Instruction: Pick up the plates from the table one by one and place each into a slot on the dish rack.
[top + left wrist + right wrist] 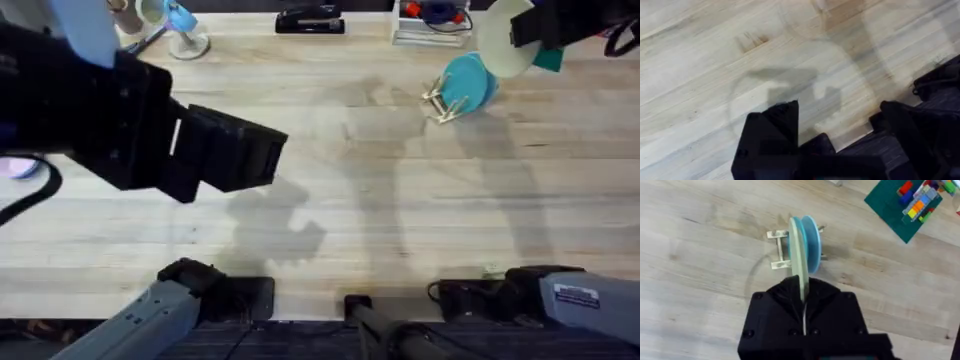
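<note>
While clamped edge-on in the right gripper, pale cream plate, round, plain.

pale plank table, the dish rack far right, black stapler at its back edge

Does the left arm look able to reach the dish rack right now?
Probably not easily. The left claw hangs open over bare table at the left, while the dish rack sits far right, with the right claw holding the cream plate above it.
</note>
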{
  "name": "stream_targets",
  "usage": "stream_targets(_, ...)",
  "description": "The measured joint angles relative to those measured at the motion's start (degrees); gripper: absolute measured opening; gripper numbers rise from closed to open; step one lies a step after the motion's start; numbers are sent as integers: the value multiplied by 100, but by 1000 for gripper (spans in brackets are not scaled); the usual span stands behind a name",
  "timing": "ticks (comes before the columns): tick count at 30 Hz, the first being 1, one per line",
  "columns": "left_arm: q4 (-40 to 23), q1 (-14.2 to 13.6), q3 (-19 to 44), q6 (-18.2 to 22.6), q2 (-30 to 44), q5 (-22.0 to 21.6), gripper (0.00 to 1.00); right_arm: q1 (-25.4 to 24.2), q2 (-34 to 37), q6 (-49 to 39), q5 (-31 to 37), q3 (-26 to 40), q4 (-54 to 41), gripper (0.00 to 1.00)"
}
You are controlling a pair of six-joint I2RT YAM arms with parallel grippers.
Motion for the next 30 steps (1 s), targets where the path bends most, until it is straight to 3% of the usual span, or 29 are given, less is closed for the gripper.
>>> stream_targets(30, 2, 0, 0, 0, 0, 0, 995, -105, 287, 1, -243, 0, 82, 29)
